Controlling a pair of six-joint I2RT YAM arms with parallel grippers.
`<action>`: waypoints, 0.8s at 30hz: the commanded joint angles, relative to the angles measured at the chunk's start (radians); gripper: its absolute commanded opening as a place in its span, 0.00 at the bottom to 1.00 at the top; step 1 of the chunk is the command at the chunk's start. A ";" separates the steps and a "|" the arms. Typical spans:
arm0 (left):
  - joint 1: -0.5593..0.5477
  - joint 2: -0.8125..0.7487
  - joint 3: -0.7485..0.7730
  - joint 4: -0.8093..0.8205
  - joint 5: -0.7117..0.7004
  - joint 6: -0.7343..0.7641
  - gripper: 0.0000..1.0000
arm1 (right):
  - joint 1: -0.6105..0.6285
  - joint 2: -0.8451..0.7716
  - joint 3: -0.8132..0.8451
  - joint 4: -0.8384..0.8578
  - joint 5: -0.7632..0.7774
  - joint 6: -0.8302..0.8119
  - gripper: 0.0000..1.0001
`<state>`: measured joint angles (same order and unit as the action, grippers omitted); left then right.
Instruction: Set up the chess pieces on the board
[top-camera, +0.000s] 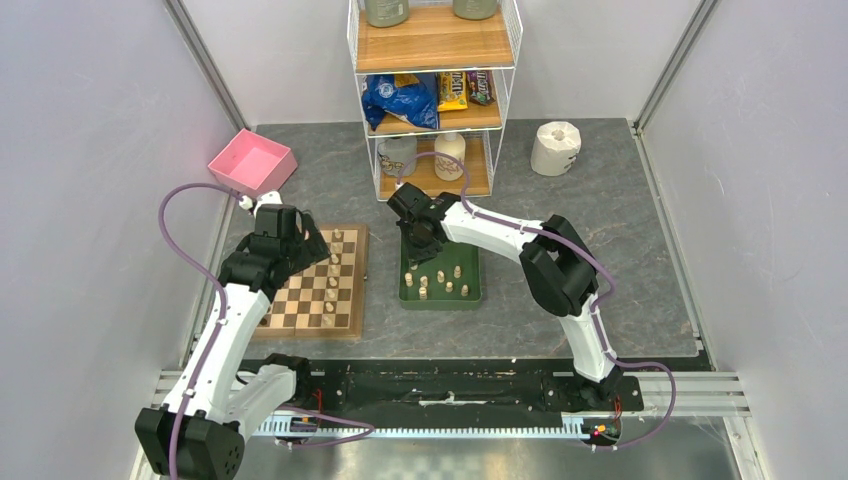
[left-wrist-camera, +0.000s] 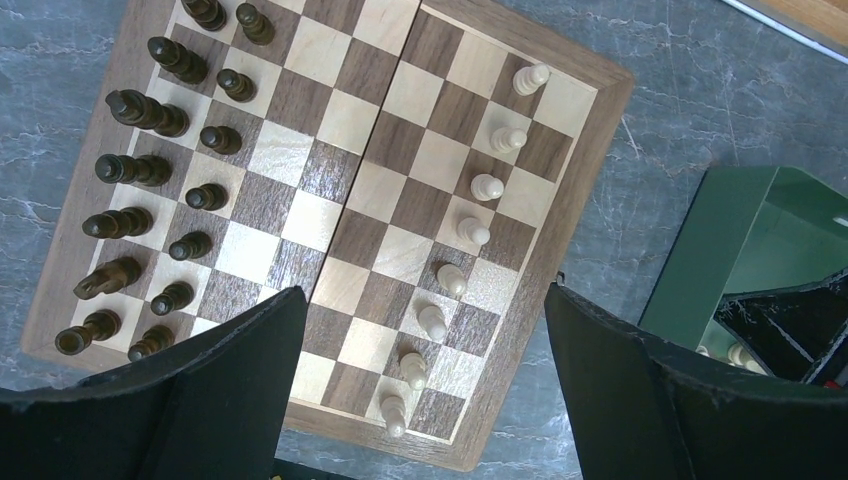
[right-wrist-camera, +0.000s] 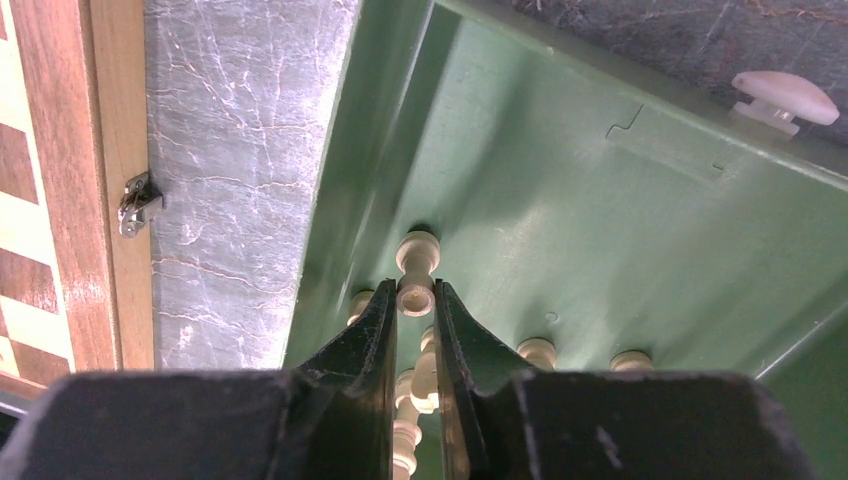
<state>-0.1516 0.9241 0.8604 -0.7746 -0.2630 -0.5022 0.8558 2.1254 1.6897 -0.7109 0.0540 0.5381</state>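
In the green tray (top-camera: 441, 304), just right of the board (left-wrist-camera: 290, 160), the right gripper (right-wrist-camera: 415, 300) reaches down among the loose cream chess pieces (top-camera: 440, 277). Its fingers are drawn in narrow and pinch one cream piece (right-wrist-camera: 416, 290) between their tips. That piece sits close to the tray's left wall, with a few other cream pieces just beside and in front of it. Whether it is clear of the tray floor cannot be told.

The left gripper (left-wrist-camera: 425, 300) hangs above the far part of the board with its fingers spread wide and nothing between them. On the board, the dark brown pieces (left-wrist-camera: 150, 170) stand in two full lines along the left side. Eight cream pawns (left-wrist-camera: 487, 187) stand in a single line one file in from the right edge, and the outermost file beside them is bare. The board lies flat on the grey marbled table (left-wrist-camera: 680, 130), apart from the tray.
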 joint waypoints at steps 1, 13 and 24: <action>0.006 0.005 0.002 0.037 0.011 0.039 0.95 | 0.015 -0.042 0.044 0.015 0.044 -0.019 0.17; 0.007 -0.050 0.006 0.006 -0.096 0.010 0.95 | 0.061 -0.031 0.265 -0.084 0.153 -0.119 0.17; 0.012 -0.159 -0.004 0.003 -0.165 -0.017 0.96 | 0.072 0.231 0.644 -0.191 0.078 -0.197 0.18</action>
<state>-0.1452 0.7940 0.8604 -0.7807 -0.3840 -0.5037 0.9237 2.2677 2.2219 -0.8360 0.1612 0.3912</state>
